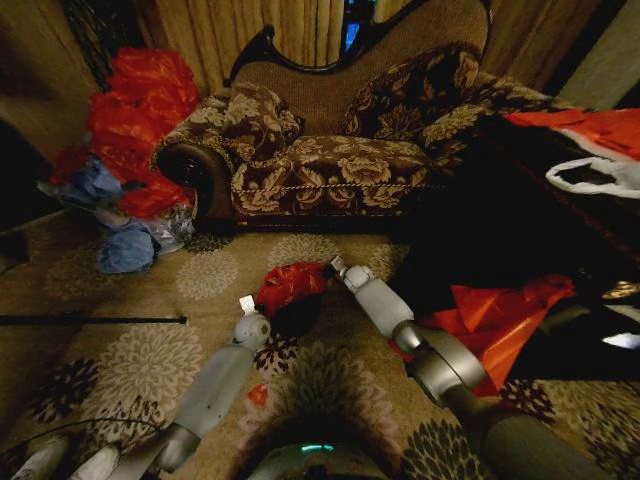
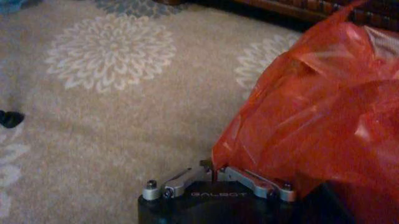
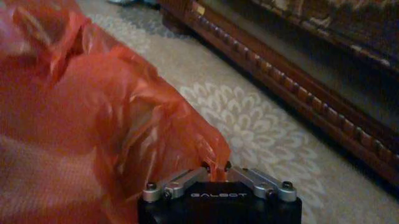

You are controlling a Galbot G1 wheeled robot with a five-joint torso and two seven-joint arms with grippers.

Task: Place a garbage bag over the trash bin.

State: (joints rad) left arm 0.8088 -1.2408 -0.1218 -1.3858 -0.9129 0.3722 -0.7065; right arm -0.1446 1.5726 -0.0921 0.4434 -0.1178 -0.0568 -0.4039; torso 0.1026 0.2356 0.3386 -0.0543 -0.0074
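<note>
The red garbage bag (image 1: 290,283) is stretched between my two grippers on the patterned carpet in front of the sofa. Beneath it, a dark round shape shows, the black trash bin (image 1: 298,319), partly covered by the bag. My left gripper (image 1: 247,303) is at the bag's left edge and is shut on a corner of the red plastic (image 2: 324,112), as the left wrist view shows. My right gripper (image 1: 337,266) is at the bag's far right edge, shut on the plastic (image 3: 93,121) as well.
A floral sofa (image 1: 330,165) stands just behind the bin. A tall pile of red and blue bags (image 1: 135,120) sits at the left. A flat red plastic heap (image 1: 500,315) lies at the right. A thin black rod (image 1: 90,320) lies on the carpet at the left.
</note>
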